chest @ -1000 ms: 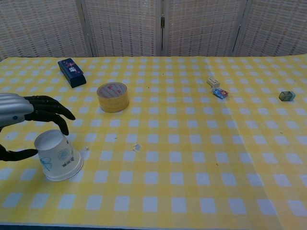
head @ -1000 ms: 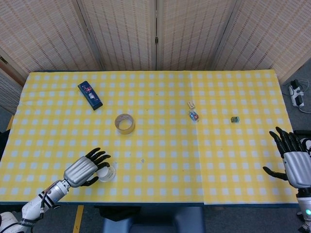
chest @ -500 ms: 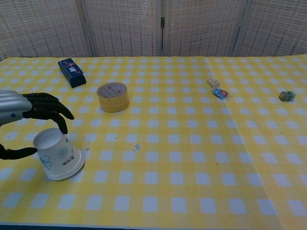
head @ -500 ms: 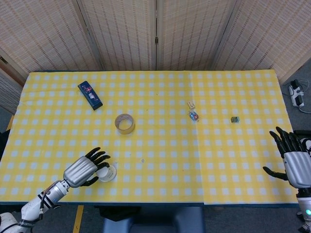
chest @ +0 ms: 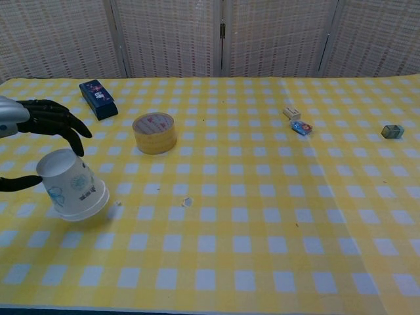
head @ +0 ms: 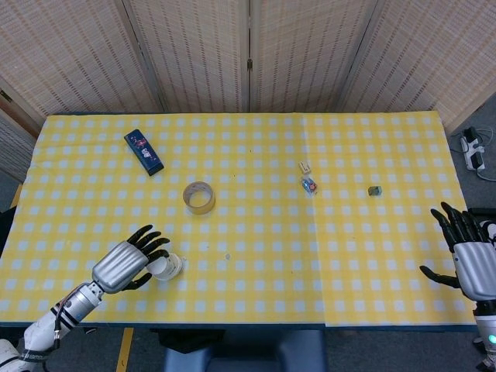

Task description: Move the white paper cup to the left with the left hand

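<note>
The white paper cup point(chest: 71, 191) is upside down with blue print on its side, tilted and raised slightly off the yellow checked tablecloth point(chest: 262, 216) near the front left. My left hand point(chest: 36, 121) holds it, thumb on the near side and fingers over the far side. From the head view the cup point(head: 167, 266) shows just right of that hand point(head: 122, 263). My right hand point(head: 473, 262) hovers at the table's right edge, fingers spread and empty; the chest view does not show it.
A roll of yellow tape point(chest: 154, 132) lies behind the cup, and a dark blue box point(chest: 98, 99) sits at the back left. Small items lie to the right: a tiny white piece point(chest: 291, 112), a blue-red one point(chest: 301, 126) and a grey-green cube point(chest: 392, 131).
The left hand has carried the cup to the left and lifted it a little off the cloth, tilting it. The right hand has stayed where it was.
</note>
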### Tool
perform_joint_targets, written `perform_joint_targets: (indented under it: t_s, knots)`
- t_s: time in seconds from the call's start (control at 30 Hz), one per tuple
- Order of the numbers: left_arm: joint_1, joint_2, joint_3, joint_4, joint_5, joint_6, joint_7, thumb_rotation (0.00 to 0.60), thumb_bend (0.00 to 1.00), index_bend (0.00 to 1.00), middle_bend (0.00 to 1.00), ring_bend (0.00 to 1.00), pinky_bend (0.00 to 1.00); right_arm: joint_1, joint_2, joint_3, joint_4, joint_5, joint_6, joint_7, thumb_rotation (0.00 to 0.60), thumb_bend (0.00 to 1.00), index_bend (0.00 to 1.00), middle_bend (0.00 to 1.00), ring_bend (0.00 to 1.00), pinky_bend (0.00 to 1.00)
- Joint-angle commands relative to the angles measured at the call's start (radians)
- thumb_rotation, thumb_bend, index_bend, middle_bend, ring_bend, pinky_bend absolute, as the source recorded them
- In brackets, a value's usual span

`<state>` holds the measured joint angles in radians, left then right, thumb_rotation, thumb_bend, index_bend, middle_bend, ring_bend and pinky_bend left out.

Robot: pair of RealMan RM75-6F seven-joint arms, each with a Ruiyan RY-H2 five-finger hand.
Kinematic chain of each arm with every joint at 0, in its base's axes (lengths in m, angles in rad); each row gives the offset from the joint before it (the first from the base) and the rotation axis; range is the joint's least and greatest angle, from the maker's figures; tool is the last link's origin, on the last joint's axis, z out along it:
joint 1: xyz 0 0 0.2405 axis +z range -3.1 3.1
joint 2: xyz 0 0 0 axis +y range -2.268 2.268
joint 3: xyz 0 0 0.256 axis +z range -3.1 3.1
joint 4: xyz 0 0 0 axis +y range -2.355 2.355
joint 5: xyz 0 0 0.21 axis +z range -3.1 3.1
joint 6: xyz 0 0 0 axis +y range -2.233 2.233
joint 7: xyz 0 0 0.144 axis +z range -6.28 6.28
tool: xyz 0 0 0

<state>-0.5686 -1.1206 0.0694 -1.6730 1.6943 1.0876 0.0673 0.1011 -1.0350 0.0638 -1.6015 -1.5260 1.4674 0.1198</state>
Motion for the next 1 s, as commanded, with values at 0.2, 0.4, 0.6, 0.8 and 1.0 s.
perform_joint_targets:
  t_s: [0.2, 0.4, 0.6, 0.8, 1.0]
  knots:
    - [-0.002, -0.004, -0.042, 0.024, -0.110, -0.038, -0.006, 0.600, 0.56, 0.38, 0.20, 0.15, 0.07, -0.002, -0.001, -0.001, 0.005, -0.001, 0.002, 0.006, 0.600, 0.10, 0.00, 0.00, 0.02, 0.00]
    - [-0.014, -0.002, -0.051, 0.039, -0.195, -0.110, 0.045, 0.600, 0.56, 0.39, 0.21, 0.15, 0.07, 0.002, -0.004, -0.001, 0.006, -0.002, -0.004, 0.006, 0.600, 0.10, 0.00, 0.00, 0.02, 0.00]
    - [-0.004, -0.001, -0.079, 0.034, -0.262, -0.106, 0.036, 0.600, 0.57, 0.40, 0.22, 0.17, 0.09, 0.004, -0.001, 0.001, 0.002, -0.001, -0.005, 0.002, 0.600, 0.10, 0.00, 0.00, 0.02, 0.00]
    - [-0.005, 0.009, -0.081, 0.045, -0.284, -0.119, 0.066, 0.600, 0.58, 0.41, 0.23, 0.18, 0.12, 0.005, -0.002, 0.000, -0.002, -0.001, -0.008, -0.002, 0.600, 0.10, 0.00, 0.00, 0.02, 0.00]
    - [0.004, 0.008, -0.095, 0.037, -0.358, -0.102, 0.198, 0.600, 0.58, 0.41, 0.23, 0.18, 0.11, 0.004, -0.001, 0.001, -0.003, -0.002, -0.005, -0.005, 0.600, 0.10, 0.00, 0.00, 0.02, 0.00]
